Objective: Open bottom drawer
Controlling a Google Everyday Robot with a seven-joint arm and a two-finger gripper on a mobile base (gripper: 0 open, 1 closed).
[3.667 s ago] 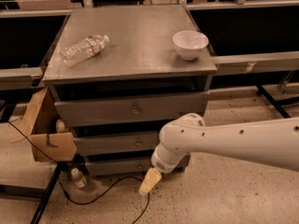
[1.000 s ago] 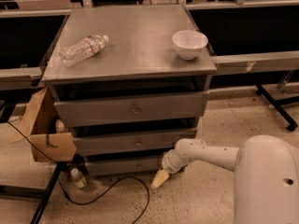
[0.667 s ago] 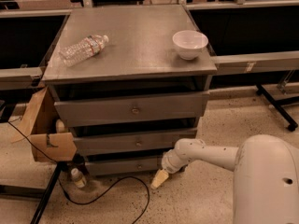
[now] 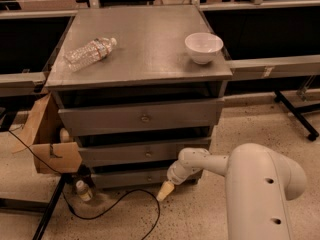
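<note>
Hanging tool (image 4: 165,190) beside seemingly shut bottom drawer (image 4: 125,178)

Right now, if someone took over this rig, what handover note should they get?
Gripper: low, just above the floor, in front of the bottom drawer and slightly right of its middle. It holds nothing.
Bottom drawer: the lowest of the three grey fronts. It looks shut, in line with the drawers above.
Done: the gripper is at drawer height, nothing more.
Left: close in on the drawer front, take hold of it and pull it out.
</note>
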